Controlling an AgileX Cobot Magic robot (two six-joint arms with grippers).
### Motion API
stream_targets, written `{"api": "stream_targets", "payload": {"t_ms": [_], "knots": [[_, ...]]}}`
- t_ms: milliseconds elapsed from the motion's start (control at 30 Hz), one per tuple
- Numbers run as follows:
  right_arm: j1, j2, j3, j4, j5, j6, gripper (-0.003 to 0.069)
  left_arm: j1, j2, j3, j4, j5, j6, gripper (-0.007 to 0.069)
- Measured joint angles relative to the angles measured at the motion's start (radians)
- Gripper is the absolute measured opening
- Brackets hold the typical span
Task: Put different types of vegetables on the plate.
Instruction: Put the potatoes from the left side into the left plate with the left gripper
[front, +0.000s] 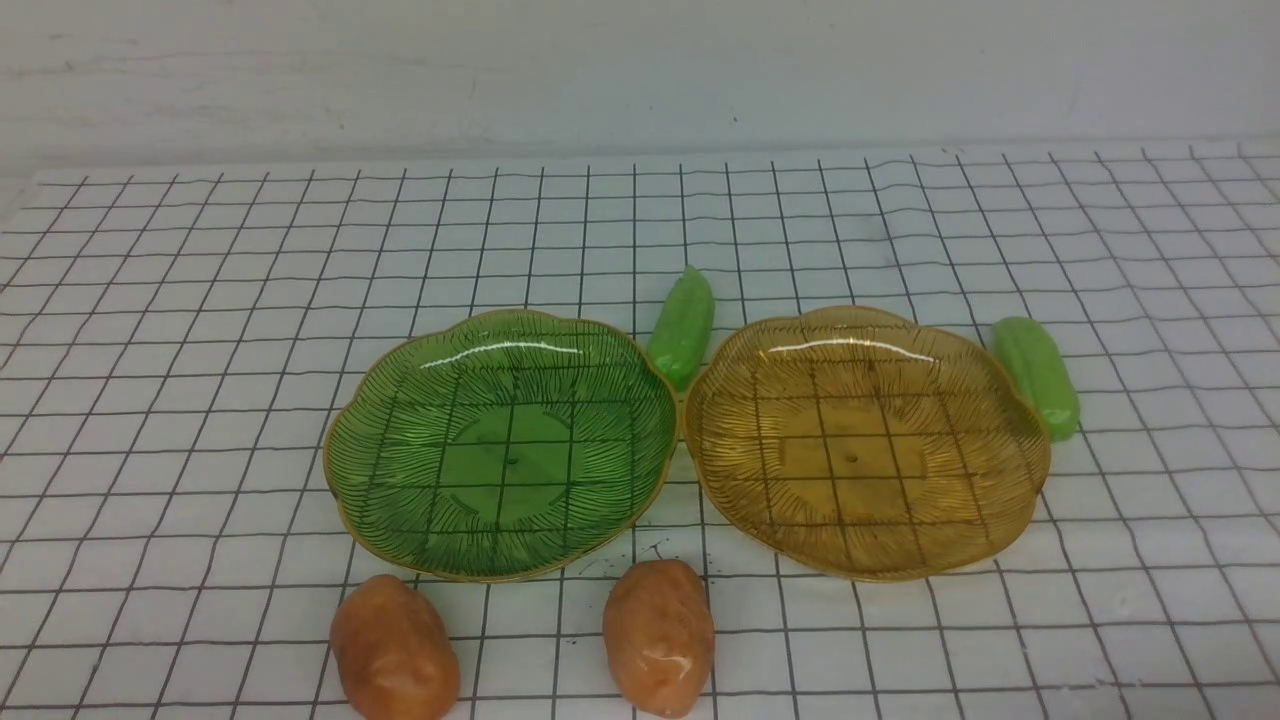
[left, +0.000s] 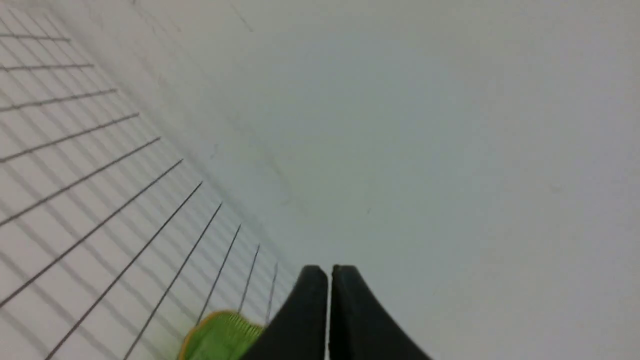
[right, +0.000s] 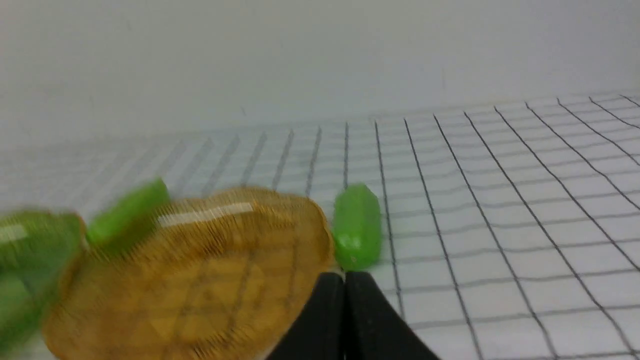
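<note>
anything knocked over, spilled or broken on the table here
Nothing stands out much. The green plate and amber plate sit flat and empty; left cucumber, right cucumber, left potato and right potato lie whole on the cloth beside them. Only oddity: small dark marks on the cloth behind the right potato.

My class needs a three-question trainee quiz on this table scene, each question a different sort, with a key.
1. True or false: the translucent green scalloped plastic plate holds a vegetable.
2. How many orange-brown lumpy toy potatoes lie on the checked cloth?
3. What lies right of the translucent amber scalloped plastic plate? A potato; B glossy green toy cucumber; C nothing.
Key: 1 false; 2 two; 3 B.
</note>
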Motion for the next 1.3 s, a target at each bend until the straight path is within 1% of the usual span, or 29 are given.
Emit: {"api": "stream_targets", "payload": {"t_ms": [67,133,167,267,367,400,433,467,533,567,633,733,800,833,900,1000,1067,1167,1233,1300], "knots": [[0.0,0.0,0.0,0.099,-0.065,0.084,-0.0014,0.0,0.0,-0.083,0.001,0.005,0.013,-0.0008],[0.0,0.0,0.0,0.191,-0.118,0.164,-0.0014,0.0,0.02,-0.183,0.019,0.064,0.052,-0.0008],[0.0,0.0,0.0,0.221,-0.135,0.188,-0.0014,0.0,0.041,-0.243,0.038,0.121,0.084,-0.0008],[0.0,0.0,0.0,0.288,-0.151,0.233,-0.0014,0.0,0.197,-0.417,0.12,0.385,0.187,-0.0008],[0.0,0.0,0.0,0.307,-0.167,0.239,-0.0014,0.0,0.396,-0.544,0.212,0.675,0.219,-0.0008],[0.0,0.0,0.0,0.311,-0.171,0.239,-0.0014,0.0,0.515,-0.596,0.261,0.814,0.225,-0.0008],[0.0,0.0,0.0,0.312,-0.172,0.24,-0.0014,0.0,0.532,-0.602,0.275,0.847,0.226,-0.0008],[0.0,0.0,0.0,0.318,-0.181,0.244,-0.0014,0.0,0.649,-0.644,0.32,0.947,0.233,-0.0008],[0.001,0.0,0.0,0.319,-0.184,0.249,-0.0014,0.0,0.789,-0.68,0.365,1.03,0.243,-0.0008],[0.005,0.0,-0.01,0.319,-0.151,0.25,-0.0014,0.0,0.86,-0.694,0.378,1.057,0.247,-0.0008],[0.028,0.0,-0.073,0.309,-0.006,0.242,-0.0014,-0.001,0.981,-0.726,0.398,1.082,0.269,-0.0008],[0.072,0.025,-0.21,0.258,0.212,0.176,-0.0014,-0.021,1.102,-0.768,0.42,1.093,0.28,-0.0008],[0.113,0.114,-0.363,0.203,0.378,0.103,-0.0014,-0.061,1.175,-0.801,0.439,1.1,0.274,-0.0008],[0.113,0.114,-0.374,0.203,0.392,0.097,-0.0014,-0.071,1.188,-0.806,0.443,1.101,0.273,-0.0008],[0.142,0.242,-0.503,0.165,0.553,0.025,-0.0014,-0.123,1.253,-0.83,0.465,1.104,0.259,-0.0008],[0.151,0.379,-0.621,0.164,0.724,-0.062,-0.0014,-0.189,1.318,-0.842,0.507,1.105,0.216,0.0005],[0.151,0.426,-0.643,0.208,0.761,-0.103,-0.0014,-0.212,1.345,-0.844,0.541,1.105,0.201,0.0051],[0.151,0.446,-0.645,0.269,0.77,-0.158,-0.0014,-0.221,1.359,-0.844,0.55,1.104,0.196,0.0146],[0.151,0.45,-0.645,0.308,0.771,-0.188,-0.0014,-0.221,1.363,-0.844,0.552,1.09,0.193,0.0217],[0.151,0.45,-0.645,0.343,0.77,-0.231,-0.0014,-0.221,1.363,-0.844,0.557,1.063,0.191,0.0325]]}}
